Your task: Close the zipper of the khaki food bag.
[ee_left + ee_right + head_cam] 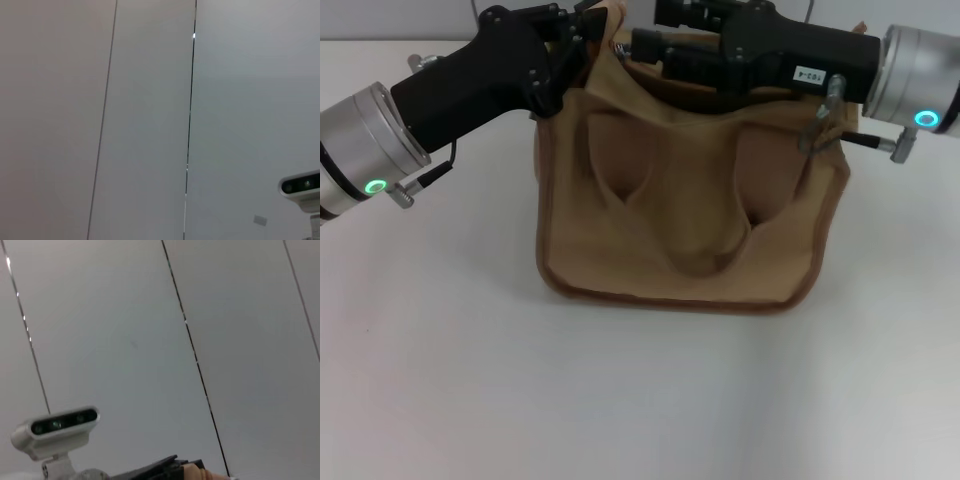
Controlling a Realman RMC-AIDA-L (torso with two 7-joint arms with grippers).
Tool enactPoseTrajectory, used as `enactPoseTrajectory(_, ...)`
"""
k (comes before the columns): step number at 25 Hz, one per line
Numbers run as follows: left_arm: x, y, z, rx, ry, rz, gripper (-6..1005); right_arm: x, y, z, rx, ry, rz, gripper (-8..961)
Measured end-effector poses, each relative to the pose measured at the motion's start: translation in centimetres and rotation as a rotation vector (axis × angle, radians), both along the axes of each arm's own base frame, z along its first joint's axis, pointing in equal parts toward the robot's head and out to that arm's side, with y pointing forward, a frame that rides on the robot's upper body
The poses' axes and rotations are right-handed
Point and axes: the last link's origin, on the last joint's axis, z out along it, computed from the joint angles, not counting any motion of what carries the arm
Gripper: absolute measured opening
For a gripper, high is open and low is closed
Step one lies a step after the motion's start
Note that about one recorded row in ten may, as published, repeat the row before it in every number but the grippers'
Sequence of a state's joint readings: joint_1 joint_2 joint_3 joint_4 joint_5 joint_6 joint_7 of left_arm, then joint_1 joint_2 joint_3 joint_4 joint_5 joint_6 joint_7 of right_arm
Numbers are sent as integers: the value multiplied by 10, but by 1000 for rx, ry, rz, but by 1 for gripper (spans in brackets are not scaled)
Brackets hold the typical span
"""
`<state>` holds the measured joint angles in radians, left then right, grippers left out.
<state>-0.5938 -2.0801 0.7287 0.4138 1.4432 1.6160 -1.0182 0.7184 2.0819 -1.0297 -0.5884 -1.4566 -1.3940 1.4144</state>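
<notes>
- The khaki food bag [690, 200] stands on the white table [620, 400], its broad face toward the head camera; both arms reach in over its far top edge.
- The bag's open mouth shows below the right gripper, with the zipper's metal pull at its left end, by that gripper's tip. Judging by the bag's shape, the zipper's long axis runs left to right along the top, in line with the 2 arms.
- The left gripper [588, 38] sits at the bag's top left corner, where a peak of khaki cloth rises beside it; it seems to pinch that corner, its jaws nearly shut.
- The right gripper [642, 48] reaches from the right across most of the top, its tip near the left gripper; its jaws are part open.
- The coming move probably turns on a pull along that left-right axis, with the left gripper as anchor; the right arm lies along the track.
- The bag is soft canvas, tan with darker brown piping; its face sags and creases, and 1 wide loop handle [720, 262] droops flat against it.
- Both wrist views show pale wall panels and a mounted camera [56, 432]; the right one also shows a black gripper and tan cloth at its bottom edge.
</notes>
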Motion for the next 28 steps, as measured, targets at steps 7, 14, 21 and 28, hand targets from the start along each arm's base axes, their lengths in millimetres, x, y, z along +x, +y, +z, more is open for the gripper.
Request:
enactPoseTrajectory(7, 1, 1, 0, 2, 3, 0, 67, 0, -2, -4, 45, -202, 99, 663)
enactPoseTrajectory(14, 2, 2, 1, 1, 8, -7, 72, 4, -4, 4, 111, -245, 148, 663)
enactPoseTrajectory(21, 7, 5, 0, -2, 11, -19, 76, 3, -17, 24, 192, -220, 239, 663)
enactPoseTrajectory(28, 7, 6, 0, 2, 14, -14, 80, -10, -16, 48, 271, -238, 279, 663)
